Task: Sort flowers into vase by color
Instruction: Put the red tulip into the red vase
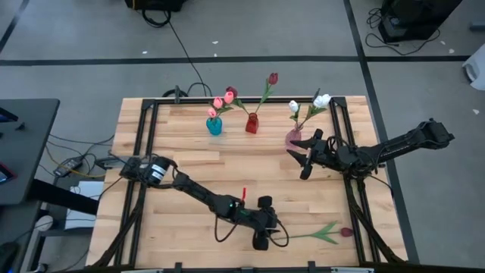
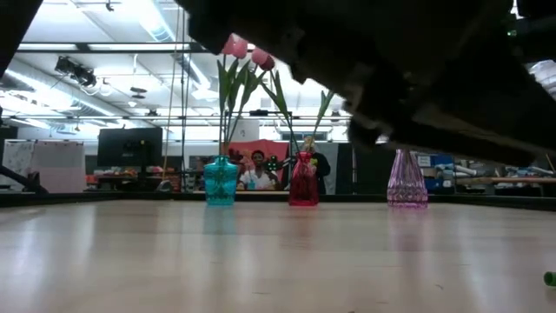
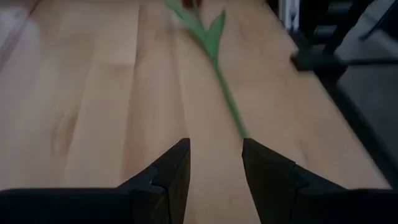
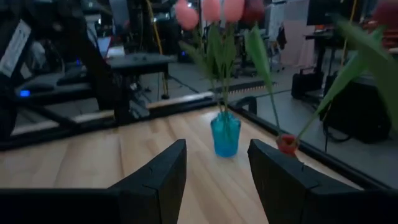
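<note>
A dark red tulip [image 1: 326, 232] lies flat on the table near the near right corner, with its head [image 1: 346, 231] pointing right. My left gripper [image 1: 271, 227] is open just left of its stem end [image 3: 241, 132], which lies ahead of the fingertips in the left wrist view. Along the far side stand three vases. The teal vase [image 1: 214, 126] holds pink tulips, the red vase [image 1: 251, 123] holds dark red ones, and the pink vase [image 1: 294, 138] holds white ones. My right gripper [image 1: 299, 161] hovers open beside the pink vase, facing the teal vase [image 4: 224, 135].
A black frame [image 1: 144, 129] runs along the table's left, right and far edges. Bare wood lies between the vases and the left arm. In the low view a dark arm [image 2: 417, 69] covers the upper right, and people sit in the room behind the vases [image 2: 256, 169].
</note>
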Tool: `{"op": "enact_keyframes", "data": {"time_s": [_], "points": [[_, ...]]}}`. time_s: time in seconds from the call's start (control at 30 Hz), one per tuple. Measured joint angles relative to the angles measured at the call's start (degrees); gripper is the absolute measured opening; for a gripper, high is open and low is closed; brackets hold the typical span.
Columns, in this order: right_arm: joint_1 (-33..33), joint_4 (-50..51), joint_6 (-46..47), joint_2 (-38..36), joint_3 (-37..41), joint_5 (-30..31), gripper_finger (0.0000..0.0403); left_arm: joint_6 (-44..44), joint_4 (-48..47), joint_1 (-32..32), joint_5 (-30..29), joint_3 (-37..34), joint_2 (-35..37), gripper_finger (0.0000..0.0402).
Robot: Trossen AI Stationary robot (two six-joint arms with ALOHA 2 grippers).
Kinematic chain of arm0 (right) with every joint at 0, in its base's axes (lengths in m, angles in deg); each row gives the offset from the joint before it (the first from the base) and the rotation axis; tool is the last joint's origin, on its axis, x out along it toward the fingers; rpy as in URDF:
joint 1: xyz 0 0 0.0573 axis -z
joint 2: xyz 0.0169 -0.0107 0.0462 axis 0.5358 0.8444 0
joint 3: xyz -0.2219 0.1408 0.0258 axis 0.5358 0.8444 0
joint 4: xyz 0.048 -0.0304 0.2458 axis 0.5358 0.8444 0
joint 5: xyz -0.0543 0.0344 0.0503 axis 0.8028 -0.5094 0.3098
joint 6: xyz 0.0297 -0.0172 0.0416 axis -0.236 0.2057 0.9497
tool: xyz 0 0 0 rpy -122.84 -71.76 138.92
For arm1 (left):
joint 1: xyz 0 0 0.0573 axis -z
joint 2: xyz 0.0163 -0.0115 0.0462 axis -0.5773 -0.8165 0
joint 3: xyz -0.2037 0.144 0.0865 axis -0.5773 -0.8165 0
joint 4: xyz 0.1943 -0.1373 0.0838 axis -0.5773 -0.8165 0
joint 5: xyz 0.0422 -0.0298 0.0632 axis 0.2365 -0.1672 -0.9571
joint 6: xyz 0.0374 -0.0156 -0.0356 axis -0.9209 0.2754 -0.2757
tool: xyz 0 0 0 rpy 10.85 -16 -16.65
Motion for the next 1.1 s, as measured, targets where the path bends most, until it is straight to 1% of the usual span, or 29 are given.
{"op": "enact_keyframes", "data": {"time_s": [0.07, 0.1, 0.2, 0.27, 0.33, 0.43, 0.57, 0.83, 0.93, 1.1], "points": [[-1.5, 1.5, 0.1, -1.8, 0.1, 0.0, 0.0185, 1.3, 1.5, 0.0, 0.4, 1.0, -1.3, 0.0151], [-2.4, 1.1, 0.2, -2.7, 0.0, 0.0, 0.0185, 1.4, 0.5, 0.0, 0.5, 0.7, -1.3, 0.0151], [-5.7, 2.7, -0.5, -6.9, 0.1, -0.1, 0.0185, 1.3, 1.4, 0.1, 1.1, 0.8, -2.2, 0.0151], [-7.5, 3.2, -1.6, -9.2, -0.1, 1.2, 0.0185, 1.5, 0.9, 0.3, 1.6, 0.8, -2.3, 0.0151], [-8.9, 4.8, -2.3, -10.6, 0.0, 3.6, 0.0185, 1.9, 2.8, 0.5, 2.6, 0.9, -3.1, 0.0151], [-9.9, 5.2, -3.3, -10.8, 0.0, 7.2, 0.0185, 2.2, 2.0, 0.8, 4.5, 0.8, -3.6, 0.0151], [-9.9, 5.6, -3.8, -10.0, 0.0, 9.9, 0.0185, 2.5, 1.9, 0.8, 5.5, 0.7, -4.0, 0.0151], [-10.0, 6.0, 1.9, -6.7, 0.0, 10.2, 0.0185, 2.3, 0.2, 2.6, 6.6, 0.7, -4.0, 0.0151], [-10.2, 6.1, 5.5, -5.1, 0.0, 9.8, 0.0185, 2.4, -2.7, 3.2, 4.6, 0.8, -4.0, 0.0151], [-12.7, 6.2, 10.4, -2.1, 0.0, 9.9, 0.0185, -0.4, -4.9, 4.3, -2.1, 0.5, -3.8, 0.0151]]}}
